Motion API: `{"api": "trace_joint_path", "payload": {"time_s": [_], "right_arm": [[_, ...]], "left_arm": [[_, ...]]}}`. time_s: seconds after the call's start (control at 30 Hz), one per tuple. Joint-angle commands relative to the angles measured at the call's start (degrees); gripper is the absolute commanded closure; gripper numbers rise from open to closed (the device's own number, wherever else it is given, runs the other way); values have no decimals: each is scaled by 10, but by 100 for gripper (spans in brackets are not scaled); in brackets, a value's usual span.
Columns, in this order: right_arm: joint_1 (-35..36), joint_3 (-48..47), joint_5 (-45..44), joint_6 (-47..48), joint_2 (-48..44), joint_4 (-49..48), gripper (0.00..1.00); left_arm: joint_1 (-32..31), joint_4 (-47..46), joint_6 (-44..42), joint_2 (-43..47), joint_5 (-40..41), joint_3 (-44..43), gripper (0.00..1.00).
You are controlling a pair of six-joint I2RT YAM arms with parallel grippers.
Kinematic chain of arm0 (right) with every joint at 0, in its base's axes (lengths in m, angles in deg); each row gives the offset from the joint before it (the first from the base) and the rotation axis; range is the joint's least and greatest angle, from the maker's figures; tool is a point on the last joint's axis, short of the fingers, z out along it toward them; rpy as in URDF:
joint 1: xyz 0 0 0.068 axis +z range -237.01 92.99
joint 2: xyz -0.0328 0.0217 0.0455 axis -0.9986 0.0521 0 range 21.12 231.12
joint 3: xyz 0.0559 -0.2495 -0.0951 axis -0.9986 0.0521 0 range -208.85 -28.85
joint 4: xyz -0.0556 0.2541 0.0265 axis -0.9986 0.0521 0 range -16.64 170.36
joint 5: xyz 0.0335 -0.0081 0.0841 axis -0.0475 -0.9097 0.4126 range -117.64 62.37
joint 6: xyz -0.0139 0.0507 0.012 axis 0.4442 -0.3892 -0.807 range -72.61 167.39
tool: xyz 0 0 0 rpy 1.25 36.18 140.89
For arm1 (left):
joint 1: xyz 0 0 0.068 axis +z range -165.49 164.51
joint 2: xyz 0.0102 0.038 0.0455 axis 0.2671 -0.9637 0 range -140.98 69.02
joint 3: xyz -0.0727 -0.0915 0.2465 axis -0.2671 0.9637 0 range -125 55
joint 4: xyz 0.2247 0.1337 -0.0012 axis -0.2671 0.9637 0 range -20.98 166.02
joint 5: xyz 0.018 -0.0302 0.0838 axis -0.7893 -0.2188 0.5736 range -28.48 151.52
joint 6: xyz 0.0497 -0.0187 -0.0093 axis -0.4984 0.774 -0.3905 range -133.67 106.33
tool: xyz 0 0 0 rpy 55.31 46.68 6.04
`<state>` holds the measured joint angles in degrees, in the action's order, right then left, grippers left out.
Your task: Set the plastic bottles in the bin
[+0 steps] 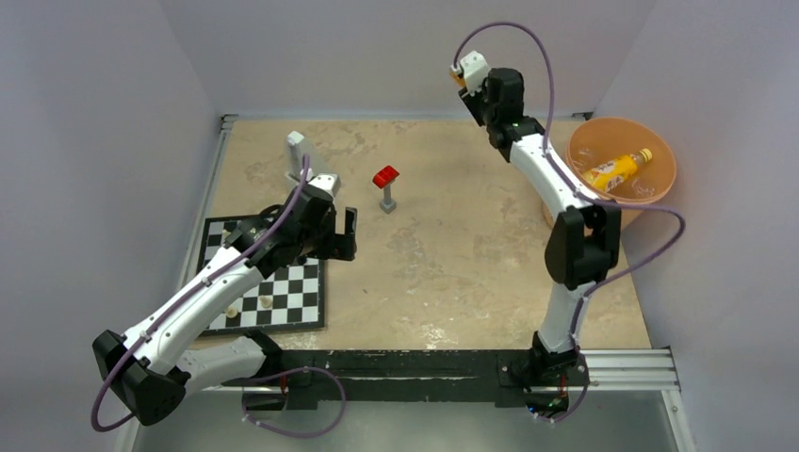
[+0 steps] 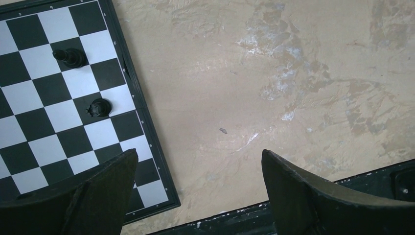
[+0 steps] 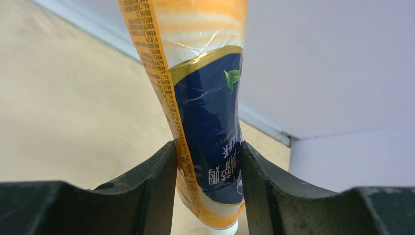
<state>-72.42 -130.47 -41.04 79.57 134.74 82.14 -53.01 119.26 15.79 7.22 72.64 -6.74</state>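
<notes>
The left gripper point(image 2: 198, 155) hangs over bare table point(image 2: 293, 73) just beside the chessboard point(image 2: 58, 98), its jaws wide apart and empty. The right gripper point(image 3: 205, 147) is clamped on an orange-yellow bottle point(image 3: 205, 83), raised near the back wall, left of the bin point(image 1: 660, 193), where another bottle point(image 1: 614, 170) lies. The carry should go best with the grip kept firm, swinging right and letting go only once the bottle is above the bin's mouth.

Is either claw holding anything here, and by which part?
The right claw pinches an orange-yellow bottle across its labelled body, near its white end. The left claw is open and empty.
</notes>
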Motion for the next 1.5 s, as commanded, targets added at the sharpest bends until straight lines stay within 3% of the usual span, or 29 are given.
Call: {"api": "trace_joint_path", "payload": {"time_s": [0.0,0.2,0.33,0.57,0.77,0.9,1.0,1.07,1.3,1.47], "right_arm": [[16,50,81,-108,-136,-6,64],[-17,111,84,-187,-281,-17,63],[-77,140,88,-242,-361,-28,62],[-213,209,79,-317,-429,-29,61],[-262,268,54,-361,-438,-66,59],[-269,298,25,-380,-437,-84,43],[-275,309,13,-388,-428,-84,21],[-276,306,-5,-394,-418,-78,12],[-276,291,-6,-411,-437,-48,4],[-274,297,124,-417,-494,-40,2]], "left_arm": [[2,-18,24,23,-11,-24,0],[3,-31,46,41,-38,-16,0],[3,-36,47,43,-58,-15,0],[2,-29,56,51,-74,-29,0],[3,-23,52,61,-96,-51,0],[3,-31,33,65,-158,-57,0],[8,-72,23,77,-260,-48,0],[8,-86,23,81,-301,-50,0],[9,-81,36,76,-319,-58,0],[9,-90,56,96,-327,-48,0]]}}
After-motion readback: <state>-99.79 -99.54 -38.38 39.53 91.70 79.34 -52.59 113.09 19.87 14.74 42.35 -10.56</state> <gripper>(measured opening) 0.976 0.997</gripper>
